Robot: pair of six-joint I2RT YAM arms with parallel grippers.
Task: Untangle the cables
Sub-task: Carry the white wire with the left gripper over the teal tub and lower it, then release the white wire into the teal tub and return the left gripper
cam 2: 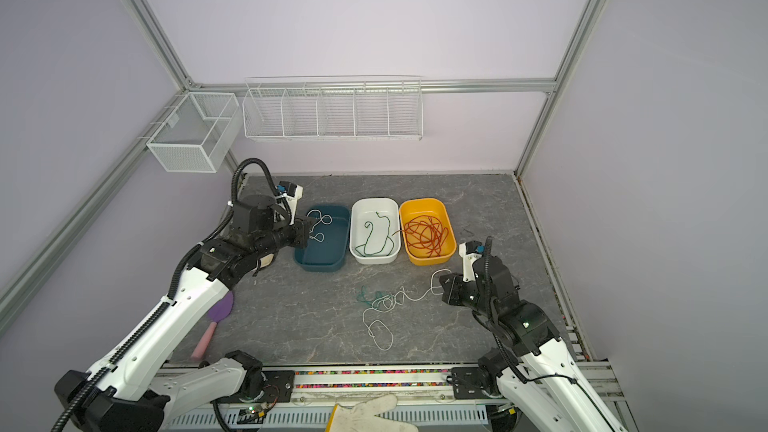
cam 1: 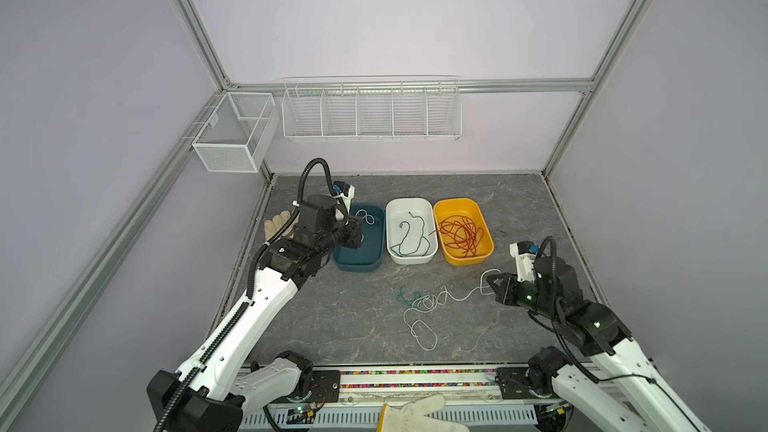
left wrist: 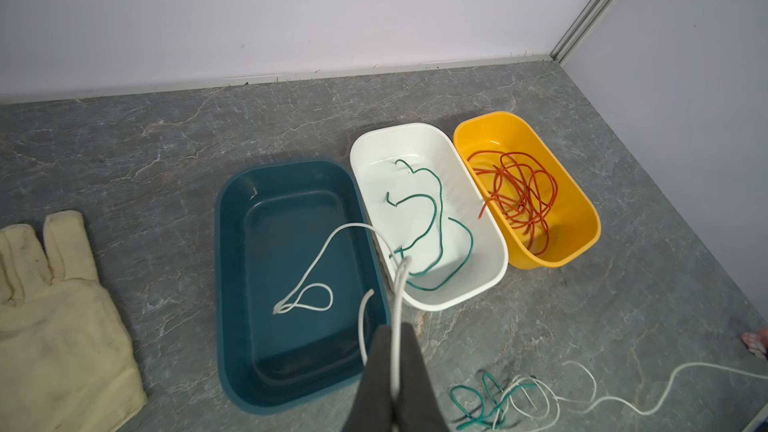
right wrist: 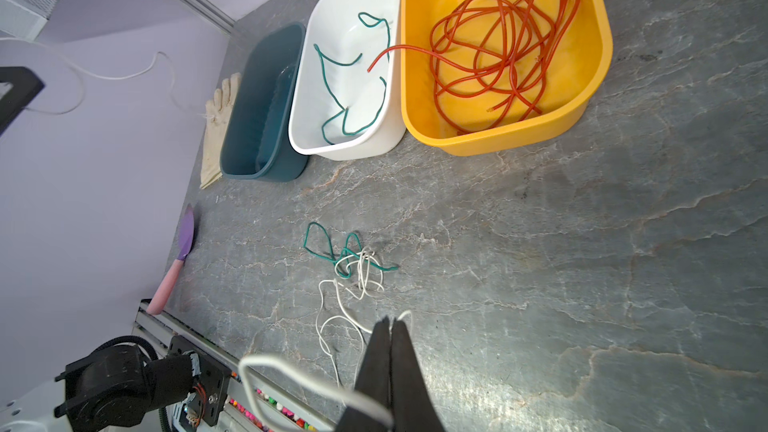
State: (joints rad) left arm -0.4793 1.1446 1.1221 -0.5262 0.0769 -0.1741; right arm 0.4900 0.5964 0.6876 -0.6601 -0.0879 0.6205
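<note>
Three oblong plastic tubs stand in a row at the back of the grey marbled tabletop (cam 1: pixel 519 209): a dark teal tub (left wrist: pixel 291 351), a white tub (left wrist: pixel 415 130) and a yellow tub (left wrist: pixel 582 209). The sorting looks to go by colour. A coil of thin red-orange cable (left wrist: pixel 519 197) fills the yellow tub, and at least two curly dark green cables lie in the white tub. The left gripper (left wrist: pixel 392 328) hangs over the teal tub, jaws pinched tight on a short white cable (left wrist: pixel 397 292). The cable's looped tail still hangs in the air above the tub, so I take this piece as being lowered in, with the release still to come. The right gripper (right wrist: pixel 390 322) is at the right of the table, seemingly just off the surface, jaws clamped on one end of a long white cable (right wrist: pixel 291 371). That strand runs down to a small knot (right wrist: pixel 353 259) in mid-table, where it winds through another green cable (right wrist: pixel 306 243), then trails in loose loops toward the front rail. It is probably held by the end so that a pull draws white out of green. Nothing pins the green piece, so it may drag along. A cream fabric glove (left wrist: pixel 50 305) lies beside the teal tub. A pink-handled purple scoop (cam 2: pixel 216 317) lies near the left arm. Both are clear of the work.
</note>
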